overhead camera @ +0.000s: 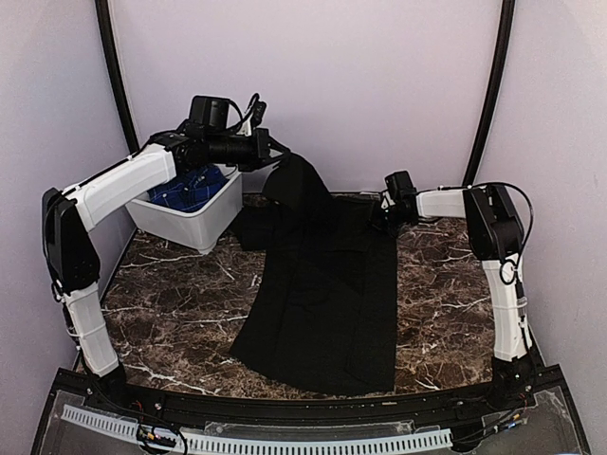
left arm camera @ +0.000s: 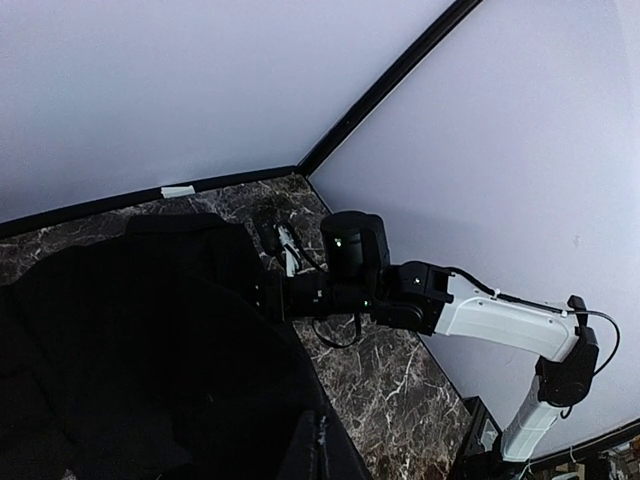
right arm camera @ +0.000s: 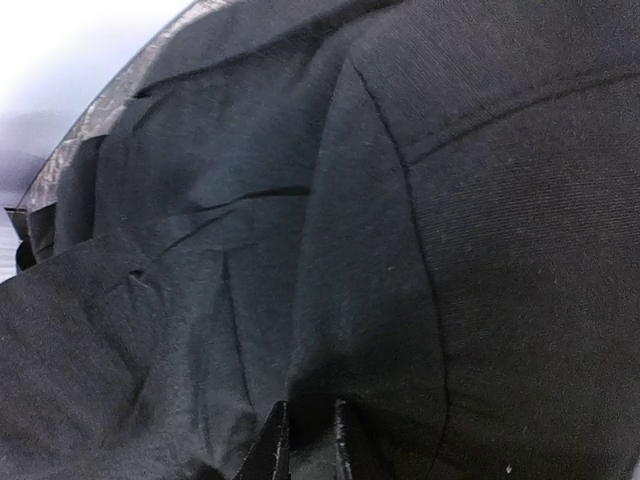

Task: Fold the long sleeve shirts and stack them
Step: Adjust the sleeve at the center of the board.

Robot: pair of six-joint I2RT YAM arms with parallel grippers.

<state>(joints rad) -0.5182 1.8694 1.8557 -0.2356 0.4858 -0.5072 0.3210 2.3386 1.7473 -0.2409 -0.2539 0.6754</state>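
a black shirt point(overhead camera: 322, 284) lay spread down the marble counter point(overhead camera: 161, 303); its far left corner rose to a peak, pinched in the left gripper point(overhead camera: 277, 157) above the counter; the right gripper point(overhead camera: 381, 214) sat low against the shirt's far right edge; a white tub point(overhead camera: 185, 226) at far left held a blue checked shirt point(overhead camera: 194, 185)

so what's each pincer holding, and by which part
The left pincer holds the black shirt by a raised far corner; right pincer holds nothing, slightly open at its far right edge.

shirt point(overhead camera: 322, 294) spread on table point(overhead camera: 161, 308) centre, tub point(overhead camera: 185, 226) at rear left, second shirt point(overhead camera: 194, 188) inside it
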